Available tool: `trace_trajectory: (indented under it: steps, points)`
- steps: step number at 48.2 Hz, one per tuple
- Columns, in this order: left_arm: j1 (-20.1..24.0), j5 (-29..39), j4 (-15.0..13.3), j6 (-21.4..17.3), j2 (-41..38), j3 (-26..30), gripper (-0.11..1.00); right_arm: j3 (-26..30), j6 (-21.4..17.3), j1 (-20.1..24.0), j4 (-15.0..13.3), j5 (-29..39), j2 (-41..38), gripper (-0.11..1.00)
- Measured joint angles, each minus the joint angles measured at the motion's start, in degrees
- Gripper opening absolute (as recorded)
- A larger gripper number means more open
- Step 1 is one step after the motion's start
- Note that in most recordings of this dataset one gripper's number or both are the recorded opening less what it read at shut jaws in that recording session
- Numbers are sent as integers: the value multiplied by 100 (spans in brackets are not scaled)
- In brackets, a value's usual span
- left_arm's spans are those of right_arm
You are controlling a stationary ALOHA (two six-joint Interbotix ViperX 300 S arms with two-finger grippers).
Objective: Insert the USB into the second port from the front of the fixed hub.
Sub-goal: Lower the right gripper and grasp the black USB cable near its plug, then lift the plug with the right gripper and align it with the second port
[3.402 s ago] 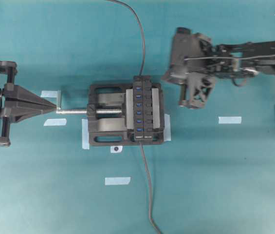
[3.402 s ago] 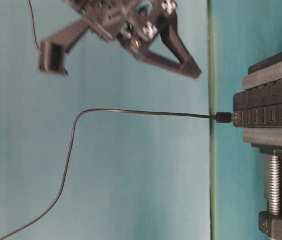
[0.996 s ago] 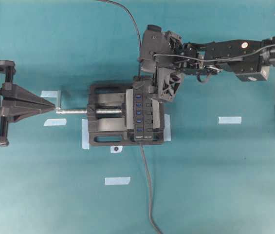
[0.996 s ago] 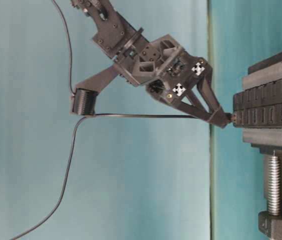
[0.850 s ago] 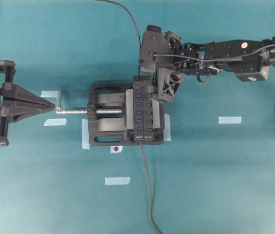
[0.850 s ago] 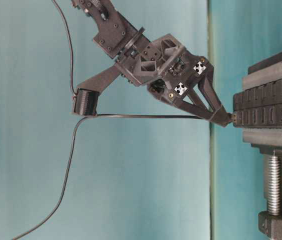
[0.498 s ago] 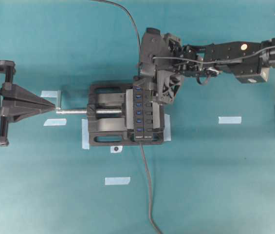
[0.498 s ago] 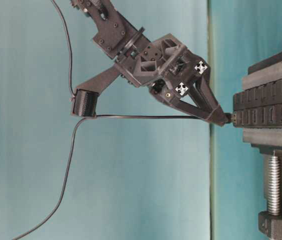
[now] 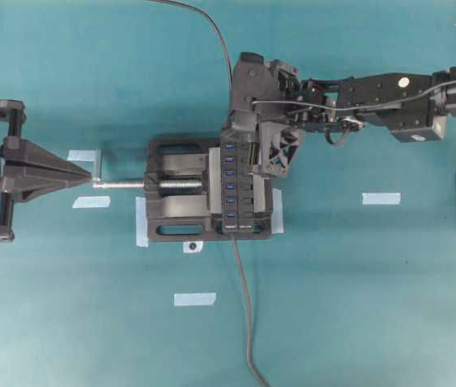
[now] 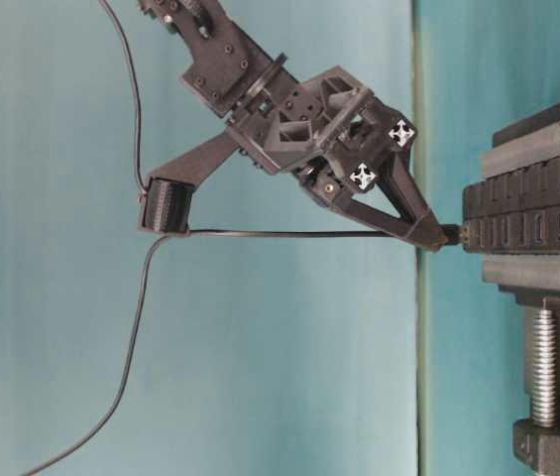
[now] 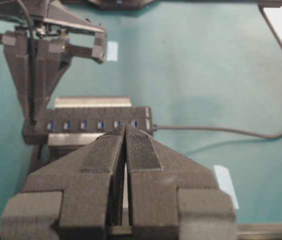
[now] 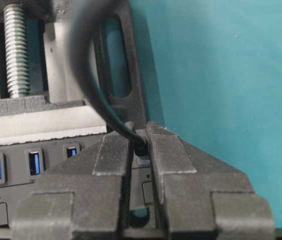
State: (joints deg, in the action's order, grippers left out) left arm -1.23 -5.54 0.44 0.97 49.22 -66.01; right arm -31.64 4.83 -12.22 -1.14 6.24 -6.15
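The fixed hub (image 9: 240, 193) is a black strip with a row of blue ports, held in a vise. The USB (image 10: 445, 235) is a small black plug on a thin cable, standing in the hub's top face at its far end. My right gripper (image 10: 428, 236) comes down over that end, shut on the USB (image 12: 141, 141) with a finger on each side. In the overhead view the right gripper (image 9: 234, 135) hides the plug. My left gripper (image 9: 90, 172) is shut and holds nothing, its tip by the vise screw's handle, far left of the hub (image 11: 91, 124).
The black vise (image 9: 175, 214) has a silver screw (image 9: 123, 184) pointing left. The hub's own cable (image 9: 244, 306) runs from its near end toward the front edge. The USB's cable (image 9: 219, 40) arcs off the back. Blue tape pieces (image 9: 381, 197) lie on the teal table.
The right gripper's fingers are now shut on the USB plug, and the arm has shifted slightly left over the hub's far end. The left arm has not moved.
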Motion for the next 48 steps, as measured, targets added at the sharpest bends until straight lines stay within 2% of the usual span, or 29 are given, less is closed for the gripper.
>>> trace_trajectory:
  steps: [11,25,34,48]
  points:
    - [0,0,0,-9,88,-26,0,44,0,0,9,97,35,8]
    - [0,-9,9,0,246,-105,0,396,-176,35,9,826,325,8]
    - [0,44,9,0,272,-114,0,501,-325,79,9,1055,536,8]
    - [0,334,0,0,281,-114,0,510,-721,457,9,1345,870,8]
